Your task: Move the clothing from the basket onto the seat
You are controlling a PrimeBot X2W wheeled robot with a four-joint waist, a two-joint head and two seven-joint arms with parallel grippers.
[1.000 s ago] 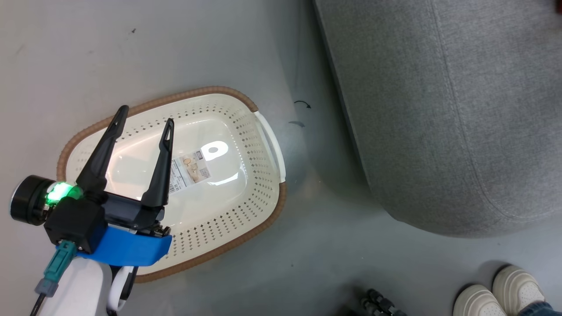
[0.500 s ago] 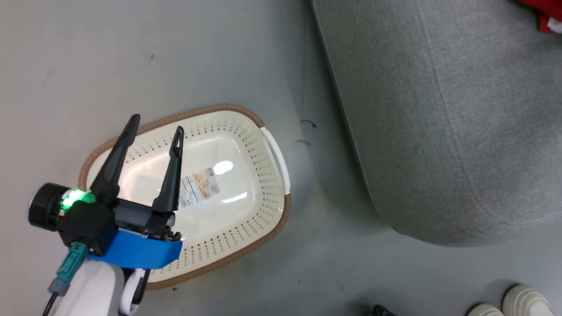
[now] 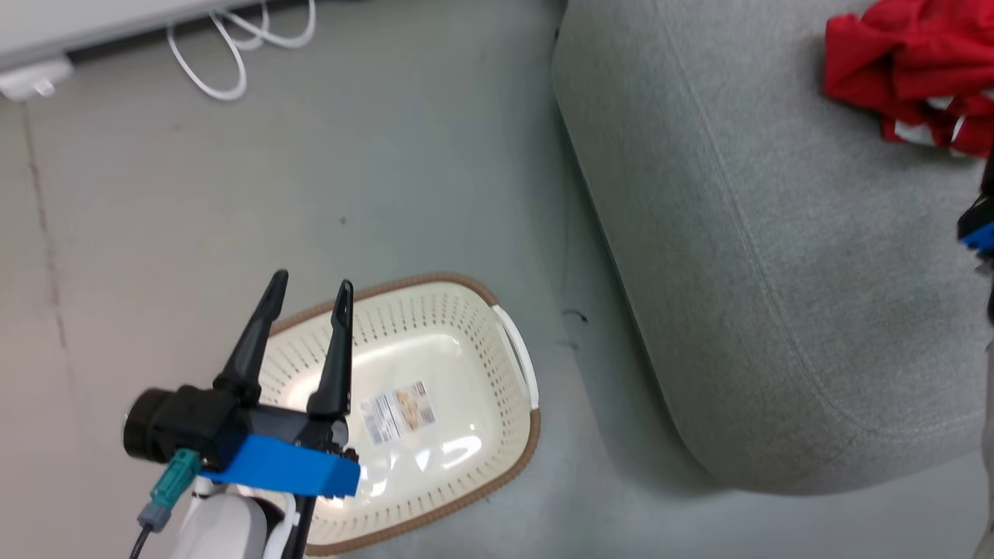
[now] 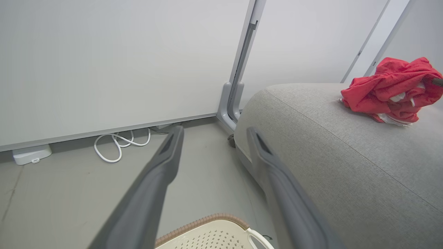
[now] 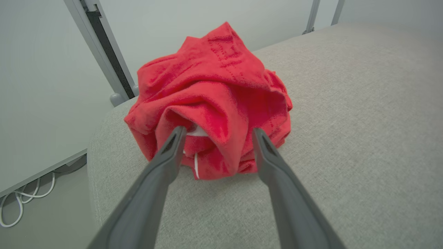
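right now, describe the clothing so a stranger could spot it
Find the large light grey sofa cushion beside the cream laundry basket. On the cushion's top, toward the far end, lies a crumpled heap of clothing. Its bright red fabric stands out against the grey.

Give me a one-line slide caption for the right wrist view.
Open right gripper facing crumpled bright red fabric clothing lying on the light grey upholstered seat.

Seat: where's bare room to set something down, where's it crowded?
Free: the broad grey stretch of the seat between the clothing and the rounded edge nearest the basket. Crowded: the far end, where the red heap lies with the open right gripper at it.
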